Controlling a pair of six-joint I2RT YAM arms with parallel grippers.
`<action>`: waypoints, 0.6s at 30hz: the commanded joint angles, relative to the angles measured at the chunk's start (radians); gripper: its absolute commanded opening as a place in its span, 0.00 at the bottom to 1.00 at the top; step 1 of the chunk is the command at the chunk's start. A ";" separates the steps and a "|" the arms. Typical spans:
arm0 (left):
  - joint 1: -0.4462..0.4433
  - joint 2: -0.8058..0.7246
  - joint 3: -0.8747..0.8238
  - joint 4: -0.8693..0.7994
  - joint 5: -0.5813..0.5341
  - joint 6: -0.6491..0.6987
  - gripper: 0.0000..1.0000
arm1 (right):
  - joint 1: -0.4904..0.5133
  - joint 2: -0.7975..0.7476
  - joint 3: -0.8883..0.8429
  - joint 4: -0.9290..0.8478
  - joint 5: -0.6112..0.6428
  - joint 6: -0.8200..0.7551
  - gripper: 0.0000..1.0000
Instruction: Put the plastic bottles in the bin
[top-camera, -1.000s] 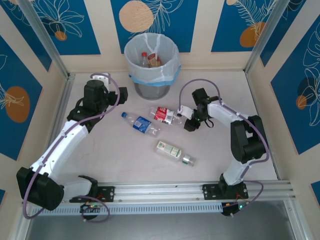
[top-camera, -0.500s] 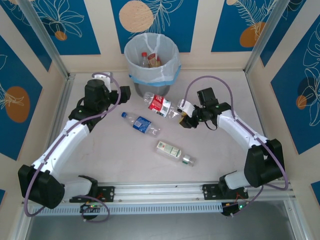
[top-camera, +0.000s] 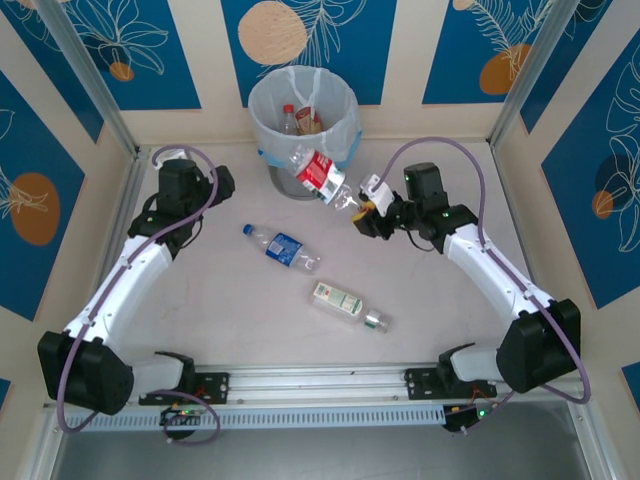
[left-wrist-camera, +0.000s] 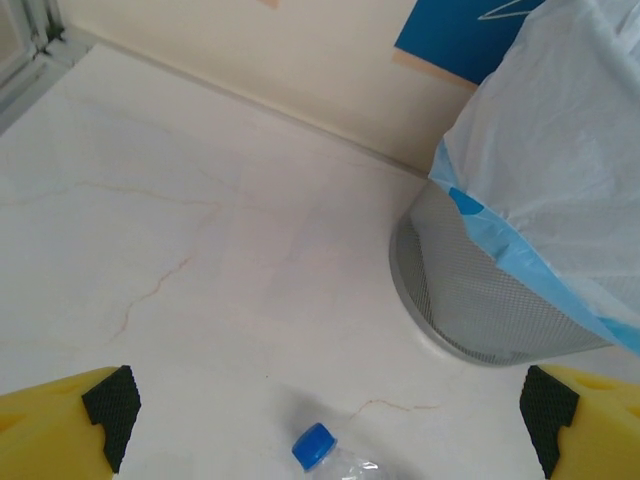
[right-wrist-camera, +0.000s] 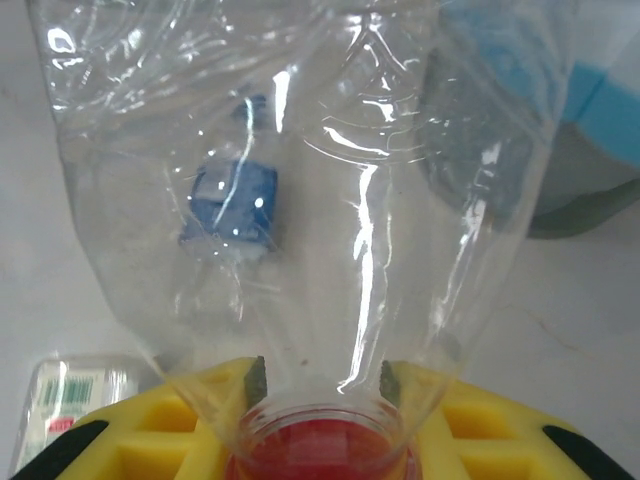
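The right gripper (top-camera: 360, 210) is clamped on the neck of a red-labelled bottle (top-camera: 320, 172), held off the bench (top-camera: 230, 300) and tilted, its base up against the front of the bin (top-camera: 303, 130). From above, bottle and bin wall overlap, so it is not clear whether they touch. In the right wrist view the yellow fingers (right-wrist-camera: 200, 400) pinch the neck just above the red cap, which the bottom edge partly cuts off; the label cannot be seen there.

Through the clear plastic a blue-labelled bottle (top-camera: 283, 247) shows as a warped smear. It lies on the bench between the arms. A green-and-white bottle (top-camera: 345, 303) lies nearer the bases, well apart from both grippers; the right wrist camera catches just one corner of it.

The left gripper (left-wrist-camera: 328, 400) hangs open over the bench, its two pads at the bottom corners of its view. The blue cap (left-wrist-camera: 315, 445) pokes in between them; the bottle's body is cut off.

Inside the bin, a red-capped bottle and other waste lie below the bag's rim; the number of things cannot be made out.
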 joint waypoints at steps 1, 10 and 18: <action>0.014 0.025 0.046 -0.080 0.037 -0.056 0.99 | 0.021 0.027 0.105 0.037 0.014 0.101 0.00; 0.016 0.000 0.050 -0.110 0.047 -0.042 0.99 | 0.024 0.174 0.367 -0.023 0.328 0.013 0.00; 0.016 -0.029 0.042 -0.129 0.025 -0.031 0.99 | 0.027 0.393 0.669 -0.108 0.531 -0.225 0.00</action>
